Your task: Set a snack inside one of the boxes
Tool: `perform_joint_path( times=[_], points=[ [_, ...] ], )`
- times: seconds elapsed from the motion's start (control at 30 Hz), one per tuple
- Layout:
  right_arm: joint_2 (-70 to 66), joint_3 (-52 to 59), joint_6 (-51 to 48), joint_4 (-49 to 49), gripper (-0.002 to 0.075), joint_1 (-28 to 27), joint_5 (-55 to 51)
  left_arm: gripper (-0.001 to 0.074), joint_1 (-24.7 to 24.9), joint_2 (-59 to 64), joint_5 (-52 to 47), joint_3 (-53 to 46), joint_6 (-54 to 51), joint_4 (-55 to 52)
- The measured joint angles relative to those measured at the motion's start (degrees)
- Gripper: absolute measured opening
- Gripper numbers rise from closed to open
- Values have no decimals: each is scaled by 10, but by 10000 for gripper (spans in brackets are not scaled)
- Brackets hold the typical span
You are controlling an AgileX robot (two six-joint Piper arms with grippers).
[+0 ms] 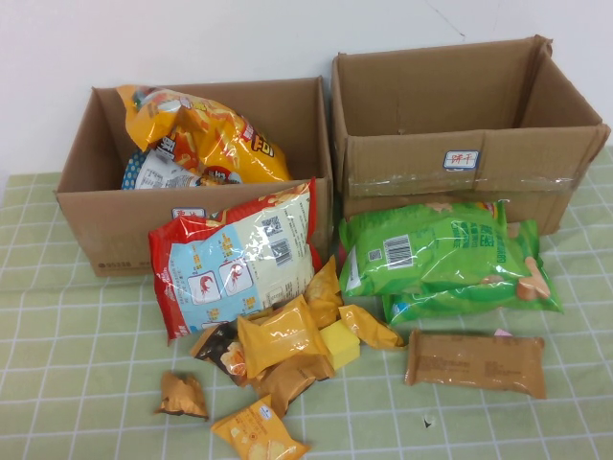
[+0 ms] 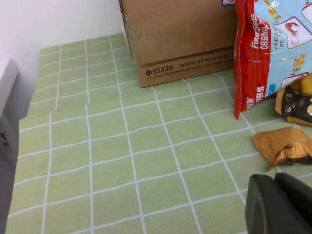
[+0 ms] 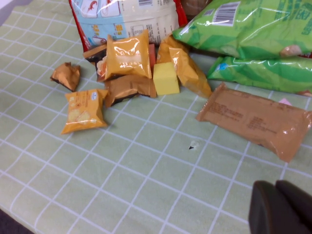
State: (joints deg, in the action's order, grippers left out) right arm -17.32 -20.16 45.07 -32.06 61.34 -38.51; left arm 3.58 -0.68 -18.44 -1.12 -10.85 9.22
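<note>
The large glossy yellow-orange chip bag (image 1: 206, 134) lies inside the lower brown box (image 1: 105, 230) at the back left, sticking up above its rim. That box's front with small black print also shows in the left wrist view (image 2: 180, 39). Neither gripper shows in the high view. My left gripper (image 2: 278, 204) is shut and empty, high over the green mat in front of that box, near a small brown packet (image 2: 285, 146). My right gripper (image 3: 280, 207) is shut and empty over the mat, in front of a long tan packet (image 3: 256, 119).
A taller box with a clear tape band (image 1: 460, 163) stands at the back right. A red-and-white shrimp bag (image 1: 239, 259) leans on the lower box. Green bags (image 1: 441, 259), small orange packets (image 1: 283, 335) and a yellow block (image 1: 338, 343) lie mid-table.
</note>
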Motion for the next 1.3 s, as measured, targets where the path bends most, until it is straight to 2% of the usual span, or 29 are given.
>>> perform_joint_path(
  times=[0.43,0.63,0.73,0.83,1.1,1.3],
  points=[
    [0,0,0,0,-2,0,0,-1,0,0,-1,0,-1,0],
    [0,0,-3,0,-1,-59,-10,-1,0,0,-1,1,-1,0],
    [0,9,-4,-1,-1,-116,-12,-1,0,0,-1,1,-1,0],
    [0,27,13,6,-2,-197,35,-1,0,0,-1,1,-1,0],
    [1,113,59,17,-2,-419,296,-1,0,0,-1,1,-1,0],
    [49,190,154,17,-2,-546,401,-1,0,0,-1,1,-1,0]
  ],
)
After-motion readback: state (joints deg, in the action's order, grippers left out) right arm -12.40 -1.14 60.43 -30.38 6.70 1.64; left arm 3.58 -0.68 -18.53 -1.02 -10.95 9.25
